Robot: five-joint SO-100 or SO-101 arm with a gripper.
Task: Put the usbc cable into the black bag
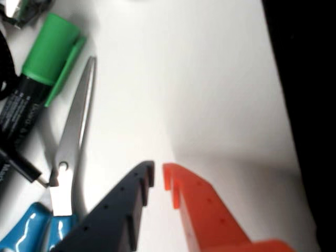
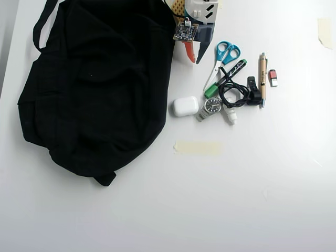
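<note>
1. At the far edge of the desk (image 2: pixel 262 199) in the overhead view, the pincer (image 2: pixel 192 55) hangs empty, its black and orange fingers nearly pressed together with a narrow gap, just beside the black bag (image 2: pixel 94 84).
2. The usbc cable (image 2: pixel 232 93) lies coiled on the desk to the right, among the blue-handled scissors (image 2: pixel 224 55), green-capped marker (image 2: pixel 223 79) and wristwatch (image 2: pixel 211 107).
3. Nothing is done yet, I judge: reaching, gripping, carrying and dropping the cable all remain.

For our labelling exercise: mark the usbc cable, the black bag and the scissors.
usbc cable (image 2: pixel 231 93), overhead view, on the coiled cord.
black bag (image 2: pixel 94 84), overhead view, on the middle of the fabric.
scissors (image 1: pixel 79 113), wrist view, on the metal blades.
</note>
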